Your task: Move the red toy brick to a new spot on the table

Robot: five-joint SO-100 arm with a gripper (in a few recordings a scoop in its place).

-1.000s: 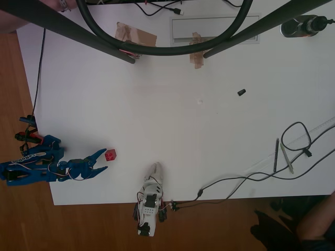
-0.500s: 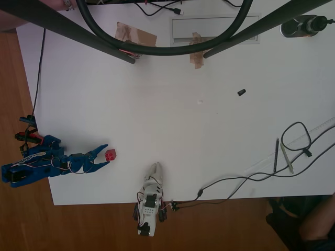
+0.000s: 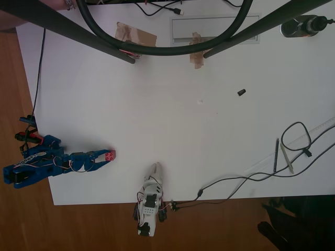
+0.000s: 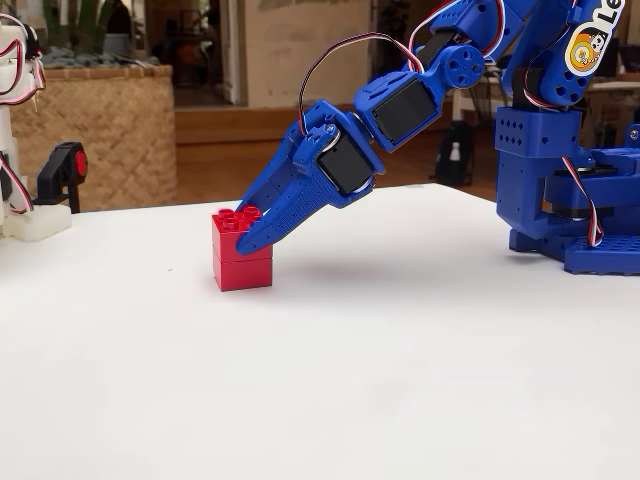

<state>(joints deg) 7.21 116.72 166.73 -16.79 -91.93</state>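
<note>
I see my blue gripper (image 4: pixel 252 232) pinching the red toy brick (image 4: pixel 240 251), which sits on the white bench (image 4: pixel 400 380) near its left edge in the overhead view.

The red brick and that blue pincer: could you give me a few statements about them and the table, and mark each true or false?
1. The red brick stands on the white table. True.
2. The pincer is at the brick, its tips against the brick's upper part. True.
3. The brick hangs in the air. False: it rests on the table.
4. The small black piece lies beside the brick. False: it lies far across the table.
5. The arm is blue. True.
</note>
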